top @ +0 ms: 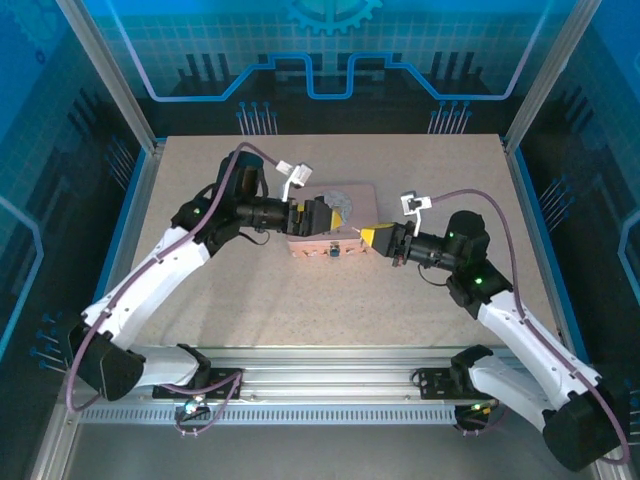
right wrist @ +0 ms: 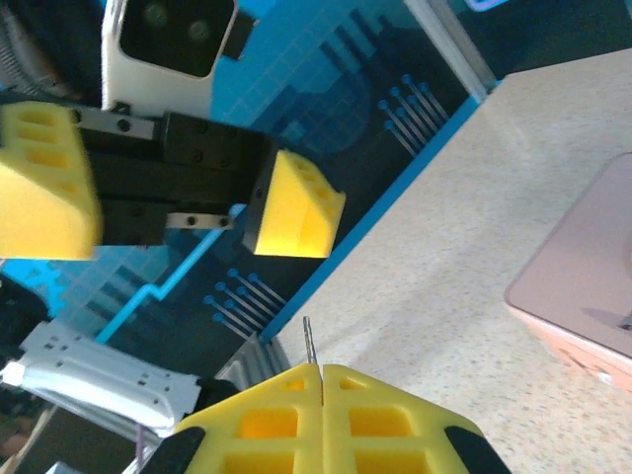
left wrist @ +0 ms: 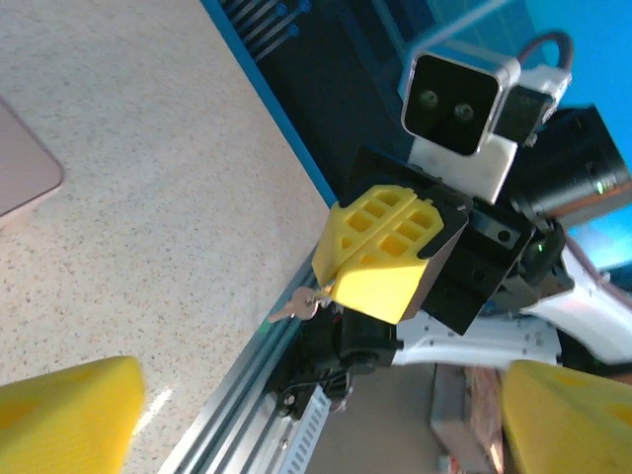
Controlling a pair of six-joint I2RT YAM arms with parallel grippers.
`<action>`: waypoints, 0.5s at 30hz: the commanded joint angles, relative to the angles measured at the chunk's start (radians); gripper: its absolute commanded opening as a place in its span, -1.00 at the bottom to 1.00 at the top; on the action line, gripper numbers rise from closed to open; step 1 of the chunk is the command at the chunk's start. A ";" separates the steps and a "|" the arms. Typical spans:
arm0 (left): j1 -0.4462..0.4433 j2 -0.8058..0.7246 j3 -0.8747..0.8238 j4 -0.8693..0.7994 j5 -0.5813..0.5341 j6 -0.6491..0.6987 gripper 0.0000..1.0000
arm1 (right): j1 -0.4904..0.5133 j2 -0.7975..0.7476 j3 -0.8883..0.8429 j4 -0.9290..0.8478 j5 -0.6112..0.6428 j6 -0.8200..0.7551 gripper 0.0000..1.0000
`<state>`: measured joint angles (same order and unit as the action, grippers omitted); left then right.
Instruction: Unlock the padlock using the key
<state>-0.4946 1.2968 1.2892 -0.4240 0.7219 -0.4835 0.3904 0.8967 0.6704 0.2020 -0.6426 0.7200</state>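
Protruding from the tightly closed right gripper point(right wrist: 321, 395), the key point(right wrist: 308, 341) is held high above the table; the left gripper point(right wrist: 168, 202) is spread wide, empty.

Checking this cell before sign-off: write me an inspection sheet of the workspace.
Surface: speckled beige table, no marks seen.
Job's things: key sticks out of the right gripper; padlock not clearly made out.
Clutter: pink box lies mid-table; the small fittings on its front are too small to tell.
Grippers: left gripper open, holding nothing, high above the box; right gripper shut on the key, facing it.
Cables: purple cables run along each arm, with loops at the bases.
Surroundings: blue printed walls, metal frame posts, rail at the near edge.
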 commanded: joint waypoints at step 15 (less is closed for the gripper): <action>-0.162 -0.170 -0.607 0.516 -0.528 -0.175 0.98 | -0.035 0.294 0.373 -0.453 0.487 -0.316 -1.00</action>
<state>-0.6067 1.1442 0.7601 -0.1112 0.3462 -0.6247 0.3679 1.1164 0.9764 -0.1883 -0.2714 0.4732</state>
